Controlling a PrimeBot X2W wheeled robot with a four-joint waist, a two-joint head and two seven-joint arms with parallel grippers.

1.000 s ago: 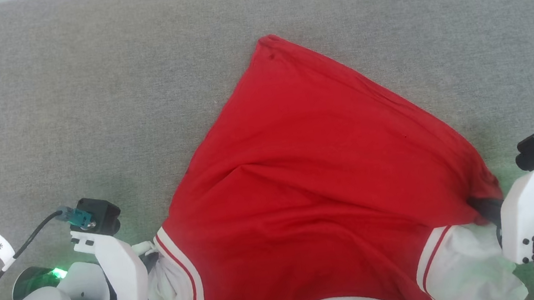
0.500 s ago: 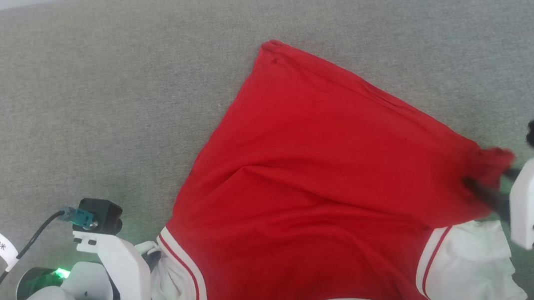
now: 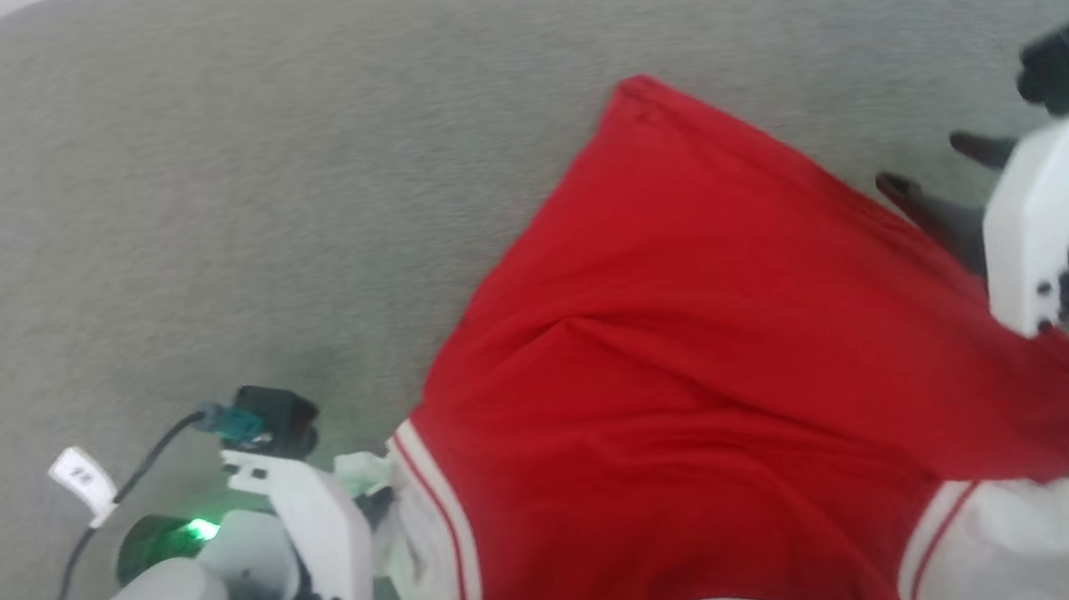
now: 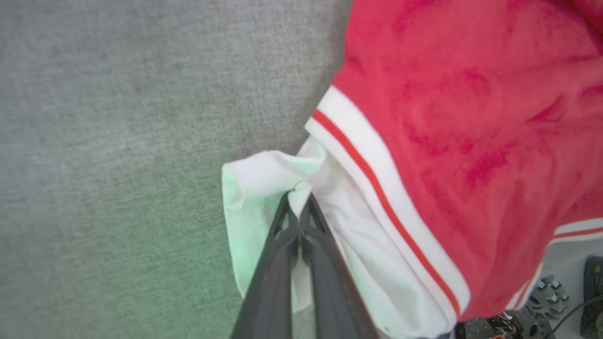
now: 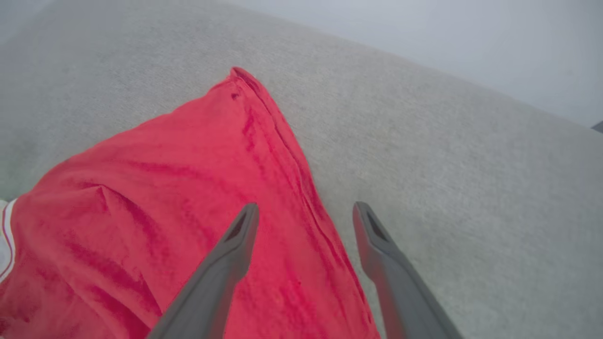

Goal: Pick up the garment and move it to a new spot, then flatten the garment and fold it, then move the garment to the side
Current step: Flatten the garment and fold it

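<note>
the garment lies spread on the grey fabric surface, its striped trim toward the near edge and one red corner pointing at the far edge. the left gripper is pinched tight on a bunch of the white sleeve. the right gripper hangs over the red side hem, jaws wide apart, gripping nothing. the cloth looks light, limp and quick to bunch. it is probably best taken at corners, hems or sleeve ends, both sides pulled taut.
</note>
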